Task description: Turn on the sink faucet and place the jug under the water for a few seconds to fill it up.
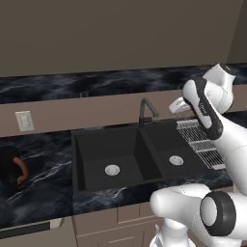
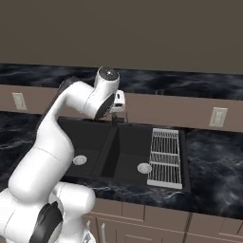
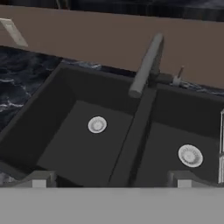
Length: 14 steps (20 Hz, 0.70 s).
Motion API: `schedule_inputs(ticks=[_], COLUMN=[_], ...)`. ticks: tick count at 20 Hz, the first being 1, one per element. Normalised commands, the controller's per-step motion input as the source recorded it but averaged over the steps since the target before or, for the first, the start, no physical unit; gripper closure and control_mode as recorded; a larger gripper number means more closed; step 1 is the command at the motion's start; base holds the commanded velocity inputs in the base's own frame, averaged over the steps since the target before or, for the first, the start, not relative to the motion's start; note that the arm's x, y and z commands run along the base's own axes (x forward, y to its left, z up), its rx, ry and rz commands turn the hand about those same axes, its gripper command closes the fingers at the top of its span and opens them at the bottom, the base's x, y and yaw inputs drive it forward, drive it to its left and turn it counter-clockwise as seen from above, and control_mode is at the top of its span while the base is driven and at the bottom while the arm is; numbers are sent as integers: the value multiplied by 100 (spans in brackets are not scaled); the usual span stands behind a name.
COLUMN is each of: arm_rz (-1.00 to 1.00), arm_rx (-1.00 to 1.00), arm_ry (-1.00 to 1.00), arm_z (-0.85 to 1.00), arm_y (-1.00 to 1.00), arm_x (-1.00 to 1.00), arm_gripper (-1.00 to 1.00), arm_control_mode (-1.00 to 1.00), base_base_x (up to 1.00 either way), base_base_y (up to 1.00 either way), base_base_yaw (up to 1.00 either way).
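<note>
The fingers (image 3: 38, 179) stand wide apart with nothing between them, their two tips rising at the bottom of the hand view and looking down into the sink (image 3: 78, 148). In the left base view the hand hangs in the air above the right part of the sink (image 1: 91, 144), just right of the sink faucet (image 1: 144, 112) and apart from it.

The sink faucet (image 3: 146, 65) stands at the far rim, on the divider between the two bowls, its spout reaching toward the near side over the larger left bowl. Each bowl has a round silver drain (image 3: 97, 124), and both bowls look dry.

A white wire rack (image 2: 166, 156) lies over the right side of the smaller bowl, reaching from the far rim to the near rim. It sits right of the hand and below it.

The jug (image 1: 10, 168) stands on the dark marbled counter (image 1: 43, 193) well to the left of the sink, at the left edge of the left base view, its brown-orange handle turned toward the sink. The large bowl lies between the jug and the hand.

A wall outlet (image 1: 24, 121) sits on the backsplash far-left of the sink, and another wall outlet (image 2: 218, 116) far-right of it.
</note>
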Motion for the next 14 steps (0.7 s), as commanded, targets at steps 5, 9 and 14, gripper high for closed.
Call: schedule_inputs(ticks=[5,9,14], arm_rz=[57,52,38], arm_rx=[19,11,2], arm_ry=[-44,-30,-21], arm_z=[-33,-29,-32], arm_y=[-90,-62,-37], arm_x=[57,51,34], arm_gripper=[-100,-100,-100], arm_control_mode=[-100,-100,-100], base_base_x=[0,0,0], base_base_y=[0,0,0], base_base_yaw=[0,0,0])
